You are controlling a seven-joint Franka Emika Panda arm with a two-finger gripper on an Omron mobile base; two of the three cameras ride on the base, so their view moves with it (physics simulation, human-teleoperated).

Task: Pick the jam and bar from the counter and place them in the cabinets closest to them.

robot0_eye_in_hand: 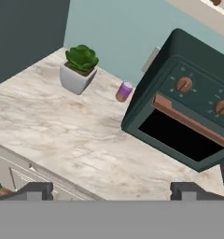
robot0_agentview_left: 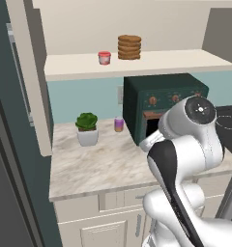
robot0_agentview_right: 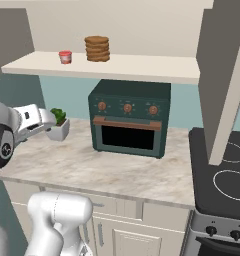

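The jam [robot0_agentview_left: 104, 58] [robot0_agentview_right: 65, 57], a small red-pink jar with a red lid, stands upright on the cabinets' long cream shelf [robot0_agentview_left: 176, 61] [robot0_agentview_right: 147, 68], above the counter [robot0_agentview_left: 103, 166] [robot0_agentview_right: 92, 167] [robot0_eye_in_hand: 58, 130]. Right beside it on the same ledge is a brown stack of flat discs [robot0_agentview_left: 129, 47] [robot0_agentview_right: 97, 48]; I cannot tell whether this is the bar. My gripper [robot0_eye_in_hand: 111, 190] is open and holds nothing. It hangs over the counter's front edge, facing the worktop and the oven, well below the shelf.
A dark green toaster oven [robot0_agentview_left: 161, 103] [robot0_agentview_right: 129, 117] [robot0_eye_in_hand: 188, 107] stands on the counter. Left of it are a purple jar with a tan bottom [robot0_agentview_left: 119, 124] [robot0_eye_in_hand: 124, 91] and a potted plant [robot0_agentview_left: 87, 128] [robot0_agentview_right: 58, 124] [robot0_eye_in_hand: 79, 68]. A black stovetop [robot0_agentview_right: 227, 172] lies to the right.
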